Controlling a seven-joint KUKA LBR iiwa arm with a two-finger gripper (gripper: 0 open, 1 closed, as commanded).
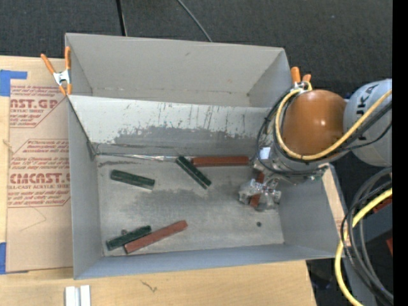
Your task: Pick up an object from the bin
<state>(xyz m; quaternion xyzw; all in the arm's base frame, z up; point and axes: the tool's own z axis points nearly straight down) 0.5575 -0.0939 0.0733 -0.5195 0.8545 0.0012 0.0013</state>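
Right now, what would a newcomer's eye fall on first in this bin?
The orange cover on the arm, at the right of the bin, stands out most. Then a pair of sticks, dark green and red-brown, lies front left, and a like pair lies by the back wall.

Item: one small red-brown piece (255, 200). Only a short section is visible, so its full shape cannot be determined. It sits between the fingers (247, 195) of my gripper (260, 195), at the right side of the bin (191, 263), about midway between the near and far walls. Whether it rests on the floor cannot be determined.
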